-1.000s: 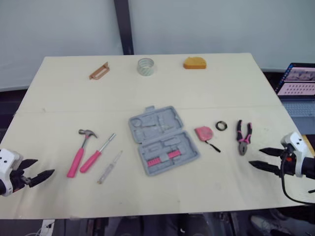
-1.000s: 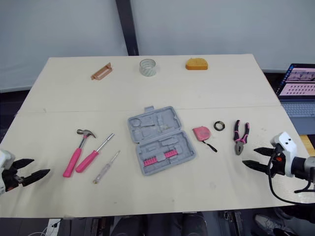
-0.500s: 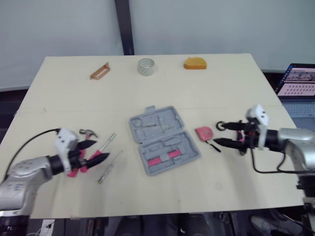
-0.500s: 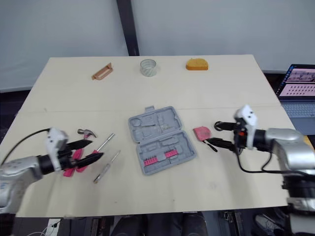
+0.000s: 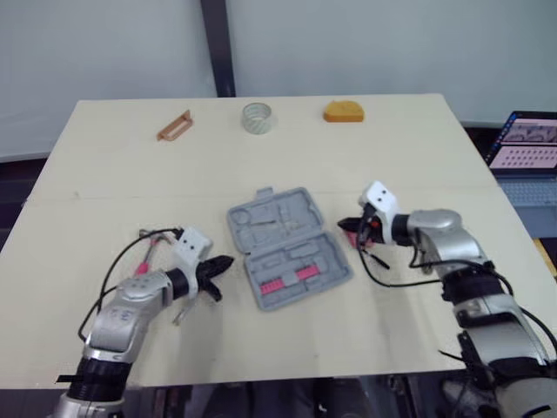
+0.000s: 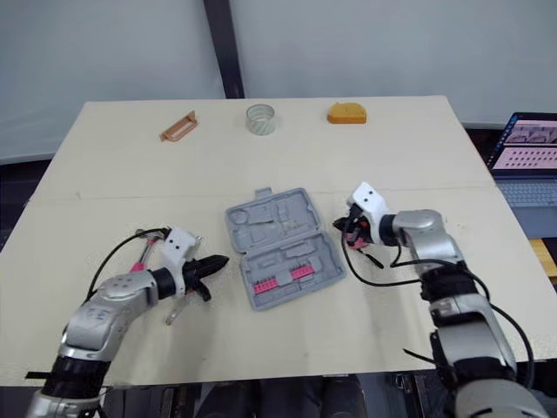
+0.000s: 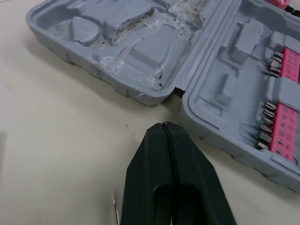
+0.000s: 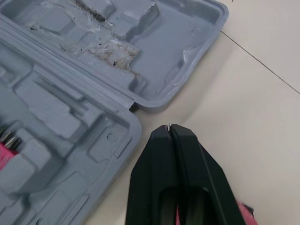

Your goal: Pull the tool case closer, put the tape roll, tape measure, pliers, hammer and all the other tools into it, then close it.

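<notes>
Swung in from the table (image 5: 392,165) edges since before. Now pinched shut and empty: left gripper (image 5: 223,261), tip just beside the open grey tool case (image 5: 287,246); right gripper (image 6: 338,225), just beside its other side, half hiding maybe the pink tape measure (image 5: 352,237). Far back, tape roll (image 5: 257,117).

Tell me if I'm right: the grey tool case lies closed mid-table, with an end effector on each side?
Wrong on one point: the tool case lies open, as the left eye view shows. The left end effector and right end effector do flank it.
</notes>
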Available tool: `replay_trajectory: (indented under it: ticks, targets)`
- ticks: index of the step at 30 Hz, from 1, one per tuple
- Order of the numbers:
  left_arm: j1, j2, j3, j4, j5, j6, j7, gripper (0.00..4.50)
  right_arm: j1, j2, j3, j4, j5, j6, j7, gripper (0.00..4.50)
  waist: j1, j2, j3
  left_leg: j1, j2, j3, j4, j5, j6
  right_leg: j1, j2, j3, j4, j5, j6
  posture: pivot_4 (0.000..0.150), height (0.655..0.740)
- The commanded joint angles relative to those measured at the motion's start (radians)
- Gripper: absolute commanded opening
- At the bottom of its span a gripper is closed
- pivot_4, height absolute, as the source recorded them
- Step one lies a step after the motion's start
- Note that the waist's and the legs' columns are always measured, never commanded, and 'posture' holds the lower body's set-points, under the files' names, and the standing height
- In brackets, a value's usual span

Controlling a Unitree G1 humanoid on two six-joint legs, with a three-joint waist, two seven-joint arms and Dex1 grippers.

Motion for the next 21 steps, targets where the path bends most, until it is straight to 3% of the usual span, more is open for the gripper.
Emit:
replay_trajectory:
  ticks: [1,13,21]
  targets:
    - [-0.020,-0.014,-0.020,0.021,0.021,-0.001,0.009,0.14,-0.029,0.015,0.002,0.037,-0.026,-0.027,-0.009,0.00,-0.001,0.000,0.000,0.000,0.000,0.000,0.000,0.000,0.000,0.000,0.000,0.000,0.000,0.000,0.000,0.150,0.7400]
    - [-0.114,-0.078,-0.068,0.193,0.081,-0.063,0.002,0.14,-0.061,0.090,0.022,0.077,-0.086,-0.026,-0.015,0.00,-0.021,0.000,0.000,0.000,0.000,0.000,-0.001,0.000,0.000,0.000,0.000,0.000,0.000,0.000,0.000,0.150,0.7400]
    - [-0.125,-0.083,-0.088,0.193,0.090,-0.058,-0.031,0.14,-0.007,0.100,0.029,-0.024,-0.060,0.007,0.061,0.00,-0.021,0.000,0.000,0.000,0.000,0.000,0.000,0.000,0.000,0.000,0.000,0.000,0.000,0.000,0.000,0.150,0.7400]
